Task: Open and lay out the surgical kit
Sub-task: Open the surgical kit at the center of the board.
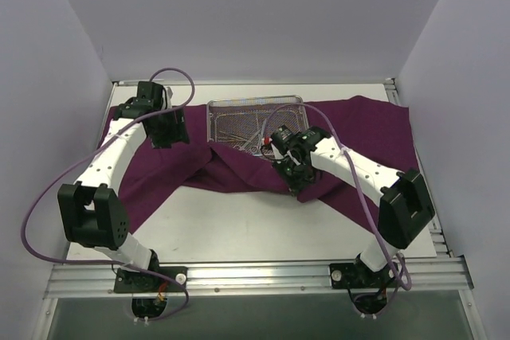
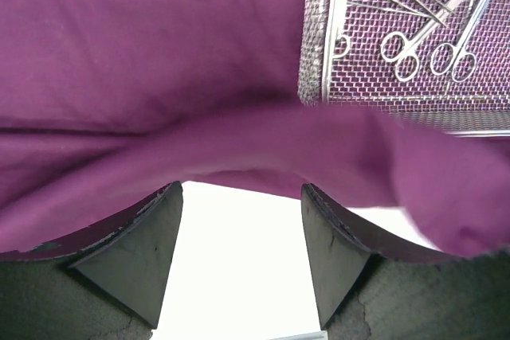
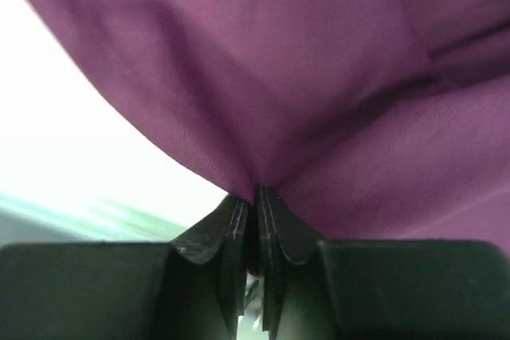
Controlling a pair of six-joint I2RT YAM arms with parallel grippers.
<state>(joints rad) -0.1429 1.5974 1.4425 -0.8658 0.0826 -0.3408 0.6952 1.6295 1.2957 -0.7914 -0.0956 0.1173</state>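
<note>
Table (image 1: pixel 255 224) is white, and the dark purple cloth wrap (image 1: pixel 370 129) lies rumpled across its far half, from the left edge to the right. At far left, the left end effector (image 1: pixel 166 129) sits above the left part of the wrap with its jaws wide and nothing between them. In the left wrist view the left end effector (image 2: pixel 243 252) frames bare table, with a cloth fold just ahead of the fingers (image 2: pixel 147 248); contact can't be told. At center far, the silver mesh tray (image 1: pixel 213 109) sits on the wrap, uncovered on top, with a cloth fold draped over its near edge. Slim metal instruments (image 2: pixel 410 41) with ring handles lie flat inside the tray (image 2: pixel 319 45), several crossing each other; the exact count is unclear. Right of center, just near the tray, the right end effector (image 1: pixel 288 166) is clamped narrow on a pinch of the wrap. The right wrist view shows the cloth (image 3: pixel 303 77) bunched into the closed tips of the right end effector (image 3: pixel 255 201) and rising from them in a tented fold.
</note>
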